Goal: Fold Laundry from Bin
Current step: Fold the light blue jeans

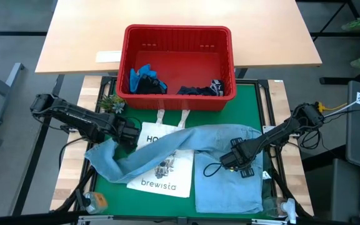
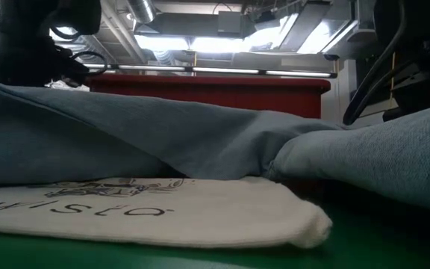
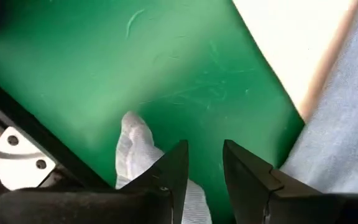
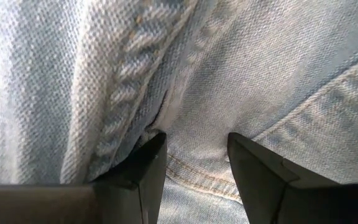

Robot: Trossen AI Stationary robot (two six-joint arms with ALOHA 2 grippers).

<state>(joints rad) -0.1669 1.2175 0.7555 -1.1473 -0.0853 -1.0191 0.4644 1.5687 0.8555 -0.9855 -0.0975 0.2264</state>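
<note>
High view gives us the whole layout: the red bin (image 1: 178, 62) stands at the far edge of the green worktop (image 1: 108, 187), and inside it we see a bright blue garment (image 1: 145, 74) bunched with dark cloth at one end and a dark navy garment (image 1: 200, 90) at the other. Nearer to us, the pair of light blue denim jeans (image 1: 220, 159) is out of the bin and spread on the worktop, its body lying toward the right arm's side and one long leg (image 1: 136, 157) stretched across the white tote bag (image 1: 163, 169) toward the left arm. Our left gripper (image 1: 130, 133) sits at the tote's far left corner, just beside the end of that leg; in the left wrist view its fingers (image 3: 173, 171) stand a narrow gap apart with bare green mat between them, holding nothing, and a bit of the light blue denim lies beside one finger. Our right gripper (image 1: 237, 156) is down on the jeans' body; in the right wrist view its fingers (image 4: 253, 168) stand apart, pressed against the denim on either side of a seam, and we cannot tell whether any cloth is pinched.
</note>
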